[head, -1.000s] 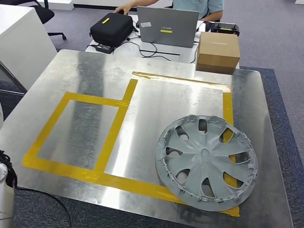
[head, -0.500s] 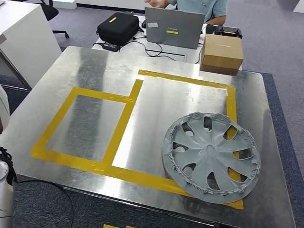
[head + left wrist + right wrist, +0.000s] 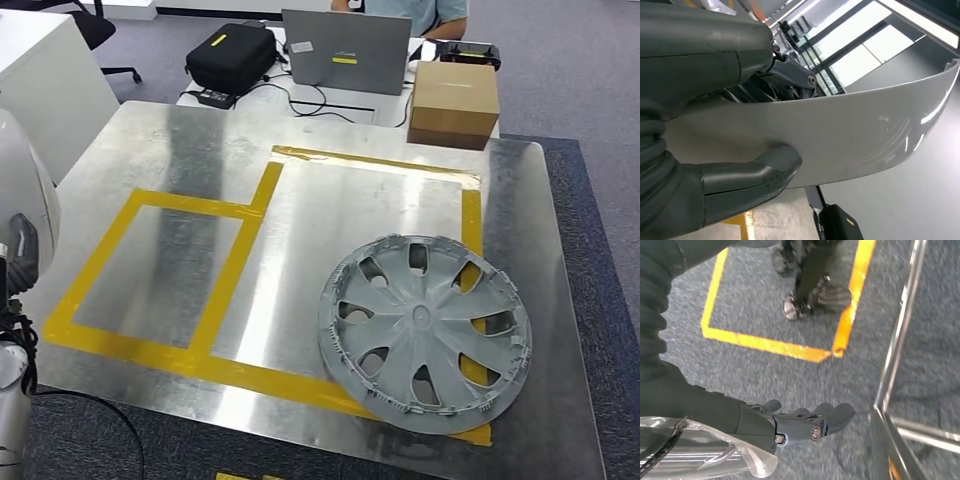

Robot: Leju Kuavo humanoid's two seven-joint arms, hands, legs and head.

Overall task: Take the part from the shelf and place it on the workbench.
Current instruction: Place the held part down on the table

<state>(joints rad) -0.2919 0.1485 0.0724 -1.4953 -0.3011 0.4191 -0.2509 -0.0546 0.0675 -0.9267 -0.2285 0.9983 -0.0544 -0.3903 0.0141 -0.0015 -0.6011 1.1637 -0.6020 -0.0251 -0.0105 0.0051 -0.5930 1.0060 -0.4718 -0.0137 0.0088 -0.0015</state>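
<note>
Left wrist view has the left hand [image 3: 708, 55] clamped on the part [image 3: 851, 130], a long pale curved panel, with the thumb [image 3: 753, 175] pressed under one face and the darker fingers over the other. The pale rounded shape at the near left edge of the head view [image 3: 26, 190] is probably the same panel, held off the near left corner of the metal surface [image 3: 189, 150] and not yet over it. Its skin is glossy and throws back window light, so I judge it slippery; it looks like a thin moulded shell, likely light but long enough to lever against a grip at one end. A hold closer to its middle, thumb and fingers across the edge, should steady it. The right hand [image 3: 798, 425] hangs over the carpet with its fingers stretched out, holding nothing. A grey wheel cover [image 3: 424, 333] lies on the near right of the surface, partly over the yellow tape [image 3: 226, 270]; the left taped box looks free
</note>
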